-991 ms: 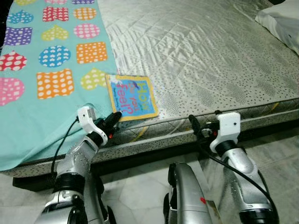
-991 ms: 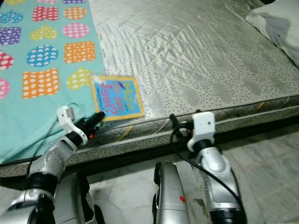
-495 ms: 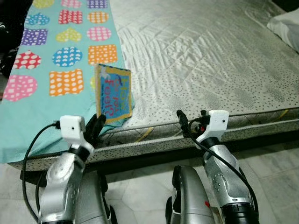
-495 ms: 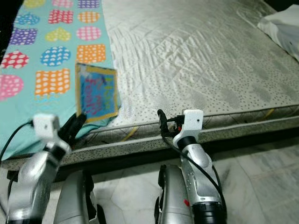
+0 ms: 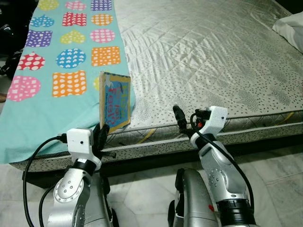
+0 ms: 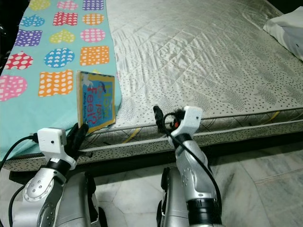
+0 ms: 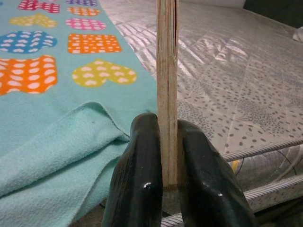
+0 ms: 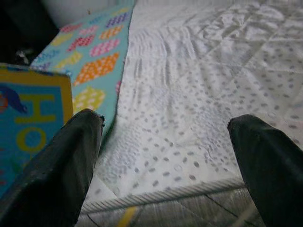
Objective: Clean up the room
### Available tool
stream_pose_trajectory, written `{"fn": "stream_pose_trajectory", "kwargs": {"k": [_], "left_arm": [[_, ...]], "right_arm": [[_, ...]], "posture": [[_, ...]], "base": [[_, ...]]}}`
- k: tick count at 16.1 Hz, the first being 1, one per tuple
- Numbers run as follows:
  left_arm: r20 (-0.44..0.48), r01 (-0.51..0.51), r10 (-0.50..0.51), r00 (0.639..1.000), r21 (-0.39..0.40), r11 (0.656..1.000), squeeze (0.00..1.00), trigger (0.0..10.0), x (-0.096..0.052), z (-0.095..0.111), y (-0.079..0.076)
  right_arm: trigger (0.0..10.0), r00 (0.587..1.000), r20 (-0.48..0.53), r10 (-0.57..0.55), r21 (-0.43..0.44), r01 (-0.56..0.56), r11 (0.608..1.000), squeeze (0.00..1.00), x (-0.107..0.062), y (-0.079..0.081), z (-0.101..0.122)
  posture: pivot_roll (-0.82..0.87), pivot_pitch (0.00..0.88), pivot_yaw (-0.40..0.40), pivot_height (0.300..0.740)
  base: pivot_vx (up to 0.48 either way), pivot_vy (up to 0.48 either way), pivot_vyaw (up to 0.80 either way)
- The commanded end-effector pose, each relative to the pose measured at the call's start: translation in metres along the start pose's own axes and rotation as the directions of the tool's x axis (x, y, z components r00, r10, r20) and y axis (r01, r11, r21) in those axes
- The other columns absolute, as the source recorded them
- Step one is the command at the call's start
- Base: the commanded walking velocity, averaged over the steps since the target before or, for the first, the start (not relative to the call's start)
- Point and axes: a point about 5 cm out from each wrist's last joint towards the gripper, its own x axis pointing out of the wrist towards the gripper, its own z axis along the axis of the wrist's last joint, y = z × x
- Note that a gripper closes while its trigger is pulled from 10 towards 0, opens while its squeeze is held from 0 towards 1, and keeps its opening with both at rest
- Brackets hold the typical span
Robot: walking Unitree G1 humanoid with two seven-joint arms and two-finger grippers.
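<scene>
At the mattress (image 5: 213,61) edge, left tool (image 7: 166,182) pinches an upright book (image 5: 114,100); right tool (image 8: 168,156) spread.

A children's board book (image 6: 96,105) stands upright on edge. Its blue cover with a yellow border carries large colourful lettering, seen at a steep angle; the word "feel" can just be made out. In the right wrist view, the yellow letters "HO" show on the cover.
</scene>
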Motion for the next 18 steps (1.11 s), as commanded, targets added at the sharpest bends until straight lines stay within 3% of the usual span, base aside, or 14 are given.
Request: {"fn": "stream_pose_trajectory", "kwargs": {"k": [1, 12, 18], "left_arm": [[0.027, -0.008, 0.008, 1.000, 0.001, 1.000, 0.00, 0.0, 0.001, 0.006, 0.000], [0.015, -0.017, 0.017, 1.000, -0.019, 1.000, 0.00, 0.0, 0.007, 0.003, -0.002], [-0.024, -0.015, 0.015, 1.000, -0.013, 1.000, 0.00, 0.0, 0.009, -0.003, -0.002]], "right_arm": [[10.0, 1.000, 0.005, -0.016, 0.032, 0.016, 0.999, 0.00, 0.000, -0.004, 0.003], [10.0, 0.998, 0.028, -0.056, 0.035, 0.055, 0.998, 0.00, 0.005, -0.009, 0.009], [10.0, 0.993, 0.013, -0.121, -0.018, 0.121, 0.993, 0.00, 0.002, -0.019, 0.004]], "posture": [[0.02, 0.155, -0.034, 0.561], [0.02, 0.114, -0.029, 0.676], [0.02, 0.120, -0.037, 0.740]], "base": [[0.000, 0.000, 0.00], [0.000, 0.000, 0.00], [0.000, 0.000, 0.00]]}}
